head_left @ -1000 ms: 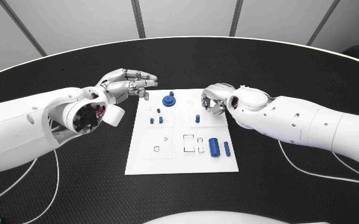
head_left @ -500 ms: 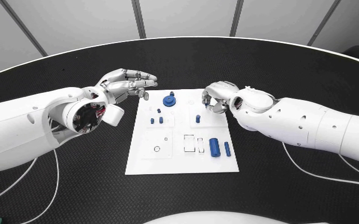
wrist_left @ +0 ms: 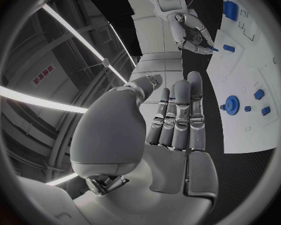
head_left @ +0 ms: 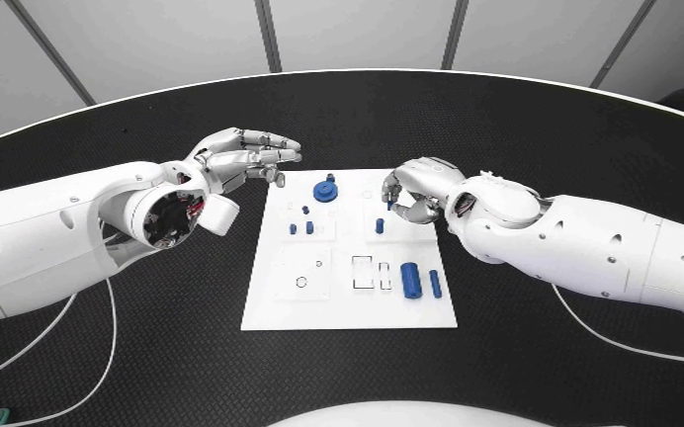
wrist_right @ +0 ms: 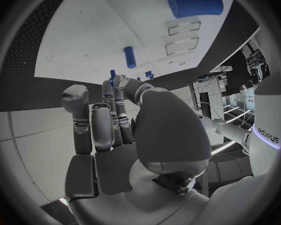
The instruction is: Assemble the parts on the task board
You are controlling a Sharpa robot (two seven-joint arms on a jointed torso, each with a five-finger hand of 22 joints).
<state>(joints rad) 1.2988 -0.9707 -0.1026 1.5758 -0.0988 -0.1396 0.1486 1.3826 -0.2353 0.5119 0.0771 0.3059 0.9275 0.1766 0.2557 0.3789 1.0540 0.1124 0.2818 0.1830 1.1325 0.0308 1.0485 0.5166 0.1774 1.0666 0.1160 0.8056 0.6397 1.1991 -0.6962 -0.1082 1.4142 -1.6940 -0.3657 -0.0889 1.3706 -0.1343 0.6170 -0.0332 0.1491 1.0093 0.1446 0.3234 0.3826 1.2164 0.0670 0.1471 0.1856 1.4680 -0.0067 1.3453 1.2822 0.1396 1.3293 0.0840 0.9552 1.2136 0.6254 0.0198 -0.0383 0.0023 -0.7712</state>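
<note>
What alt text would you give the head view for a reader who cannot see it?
A white task board lies mid-table between two robot arms. The right hand reaches over its far right part beside an upright blue peg; the left hand hovers off its far left corner. A blue gear and blue cylinder sit on it.

A robot lab: round black table [head_left: 542, 130], pale panelled walls [head_left: 357, 12], ceiling strip lights [wrist_left: 72, 32].

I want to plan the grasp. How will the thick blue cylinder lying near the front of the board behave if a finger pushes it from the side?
The thick blue cylinder lies on its round side on the flat white board, so it would probably roll. It looks rigid and small, likely light, so a nudge may send it against the thin blue rod beside it.
</note>
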